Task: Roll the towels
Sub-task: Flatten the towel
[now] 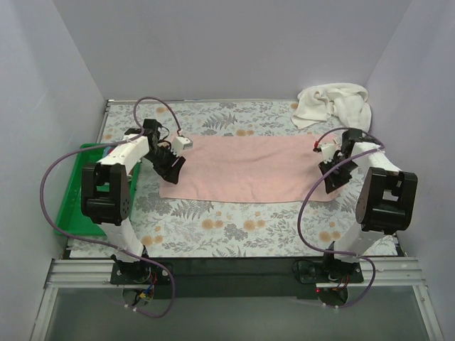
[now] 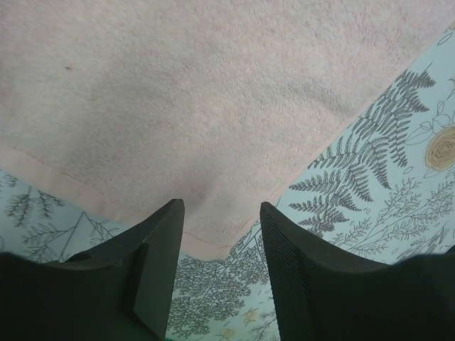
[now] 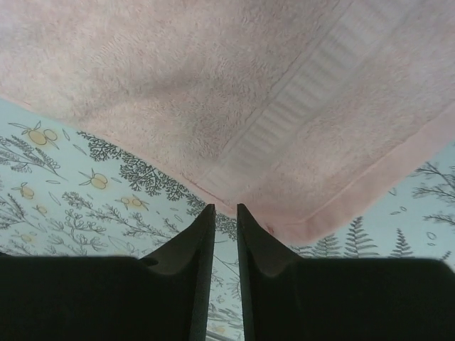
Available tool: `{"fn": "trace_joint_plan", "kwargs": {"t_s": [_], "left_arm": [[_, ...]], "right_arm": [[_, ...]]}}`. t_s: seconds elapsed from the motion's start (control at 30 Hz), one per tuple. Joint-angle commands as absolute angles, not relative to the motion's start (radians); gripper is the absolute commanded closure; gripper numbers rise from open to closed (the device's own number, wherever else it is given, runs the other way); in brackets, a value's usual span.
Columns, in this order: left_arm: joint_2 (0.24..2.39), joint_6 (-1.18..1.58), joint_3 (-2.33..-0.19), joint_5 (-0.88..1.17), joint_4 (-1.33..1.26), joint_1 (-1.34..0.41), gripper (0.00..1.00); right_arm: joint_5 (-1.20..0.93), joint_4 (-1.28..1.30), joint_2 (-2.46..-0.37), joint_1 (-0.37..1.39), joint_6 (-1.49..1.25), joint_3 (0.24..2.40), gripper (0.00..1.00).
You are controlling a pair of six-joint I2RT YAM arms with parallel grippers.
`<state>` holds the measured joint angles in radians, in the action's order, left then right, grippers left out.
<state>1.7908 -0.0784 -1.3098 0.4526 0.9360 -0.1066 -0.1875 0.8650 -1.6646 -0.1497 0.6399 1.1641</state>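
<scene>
The salmon-pink towel (image 1: 245,167) lies spread flat across the middle of the tabletop (image 1: 234,227), its long sides running left to right. The cream-white towel (image 1: 334,105) sits in a crumpled heap at the far right corner, right beside the right arm.

The left fingers (image 2: 160,249) stand apart, straddling the pink towel's near-left corner. The right fingers (image 3: 202,245) are drawn almost together with only a slit between them and nothing in it; they hover just beside the near-right corner.

This looks like the taking-up of the near hem to begin the roll. To do it well, the right fingers would need to part first. Each pair should then pinch the hem itself rather than the patterned cover beneath, at matching spots on both sides. A straight first turn depends on that — one skewed corner would make a cone.

The left fingers hover above the cloth without touching it. The fingertips' height above the tabletop is unclear. The green tray (image 1: 71,199) at the left edge is partly hidden behind the left arm, so what it holds cannot be seen, and the heap hides the cream towel's true length.
</scene>
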Motion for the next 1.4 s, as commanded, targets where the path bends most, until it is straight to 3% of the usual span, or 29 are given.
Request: {"fn": "trace_joint_plan", "kwargs": {"t_s": [0.0, 0.23, 0.4, 0.43, 0.6, 1.0, 1.37], "left_arm": [[1.776, -0.086, -1.273, 0.430, 0.907, -0.106, 0.56], [1.760, -0.081, -1.207, 0.390, 0.877, -0.106, 0.57], [1.746, -0.078, -1.198, 0.406, 0.884, -0.106, 0.57], [1.744, -0.072, -1.206, 0.411, 0.881, -0.106, 0.57], [1.736, -0.052, -1.244, 0.500, 0.894, -0.106, 0.59], [1.698, -0.028, -1.189, 0.575, 0.881, -0.184, 0.62], [1.697, -0.011, -1.026, 0.425, 0.825, -0.204, 0.67]], "right_arm": [[-0.150, 0.807, -1.681, -0.152, 0.631, 1.105, 0.78], [0.024, 0.748, -1.692, -0.215, 0.660, 0.986, 0.91], [0.015, 0.853, -1.579, -0.278, 0.709, 1.025, 0.88], [-0.033, 0.870, -1.566, -0.284, 0.715, 1.063, 0.82], [-0.158, 0.928, -1.577, -0.284, 0.675, 1.193, 0.74], [-0.175, 0.898, -1.755, -0.296, 0.647, 1.180, 0.76], [-0.006, 0.746, -1.821, -0.314, 0.656, 1.054, 0.81]]}}
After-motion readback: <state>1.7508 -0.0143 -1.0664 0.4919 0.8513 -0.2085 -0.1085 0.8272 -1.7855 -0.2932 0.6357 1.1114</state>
